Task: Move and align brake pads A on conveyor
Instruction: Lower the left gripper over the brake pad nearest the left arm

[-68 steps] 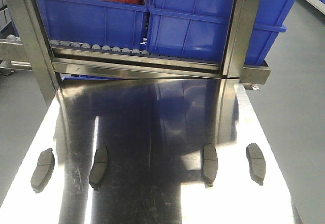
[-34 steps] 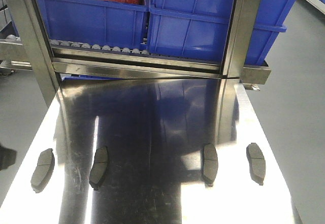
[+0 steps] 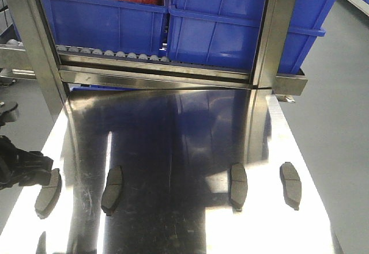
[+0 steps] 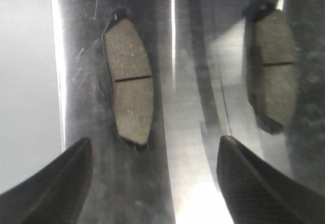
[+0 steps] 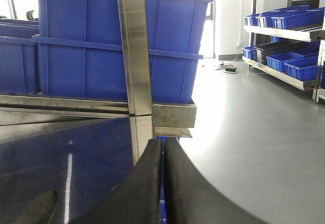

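Several brake pads A lie in a row on the shiny steel tabletop (image 3: 173,139): a far-left pad (image 3: 48,192), a second pad (image 3: 112,189), a third pad (image 3: 238,185) and a far-right pad (image 3: 290,185). My left gripper (image 3: 43,167) reaches in from the left edge, just above the far-left pad. In the left wrist view it (image 4: 155,140) is open, with that pad (image 4: 128,84) ahead of its left finger and the second pad (image 4: 271,69) beyond. My right gripper (image 5: 162,142) is shut on nothing, near the table's right edge. The conveyor is the steel tabletop itself.
Blue bins (image 3: 219,23) stand on a steel roller rack (image 3: 115,55) behind the table, framed by steel posts (image 3: 277,35). Grey floor (image 3: 340,127) lies on both sides of the table. Shelves with more blue bins (image 5: 284,26) stand far off to the right.
My left arm has come into the front view from the left edge and now hovers by the far-left pad. The pads have not moved.
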### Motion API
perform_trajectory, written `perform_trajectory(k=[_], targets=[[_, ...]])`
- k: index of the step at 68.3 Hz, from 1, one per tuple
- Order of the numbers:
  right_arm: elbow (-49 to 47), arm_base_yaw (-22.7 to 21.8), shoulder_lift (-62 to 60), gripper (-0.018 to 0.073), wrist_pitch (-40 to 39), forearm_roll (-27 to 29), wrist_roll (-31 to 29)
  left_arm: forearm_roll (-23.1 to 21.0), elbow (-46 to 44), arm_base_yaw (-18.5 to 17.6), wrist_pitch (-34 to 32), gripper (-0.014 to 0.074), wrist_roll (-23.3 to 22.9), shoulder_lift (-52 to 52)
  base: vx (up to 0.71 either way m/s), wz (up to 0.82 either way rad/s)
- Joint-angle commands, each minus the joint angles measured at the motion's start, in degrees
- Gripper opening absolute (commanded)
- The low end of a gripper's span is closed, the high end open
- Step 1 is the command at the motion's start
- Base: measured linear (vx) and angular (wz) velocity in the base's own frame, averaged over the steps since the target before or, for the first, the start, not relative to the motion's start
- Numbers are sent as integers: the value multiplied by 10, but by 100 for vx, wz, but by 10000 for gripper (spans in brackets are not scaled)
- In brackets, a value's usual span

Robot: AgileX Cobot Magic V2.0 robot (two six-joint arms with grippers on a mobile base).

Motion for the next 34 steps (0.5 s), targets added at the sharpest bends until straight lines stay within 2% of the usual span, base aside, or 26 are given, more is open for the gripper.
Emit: perform_trajectory(k=[1,24,34], targets=[[7,-3,-8,-11,-42,-4,1,-8,-18,-4,-40,503,-6,4,0,0],[7,-3,-8,-11,-42,-4,1,14,-18,-4,-89,503,-7,54,0,0],[7,-3,-8,-11,-42,-4,1,38,-18,-4,-92,503,-7,72,0,0]])
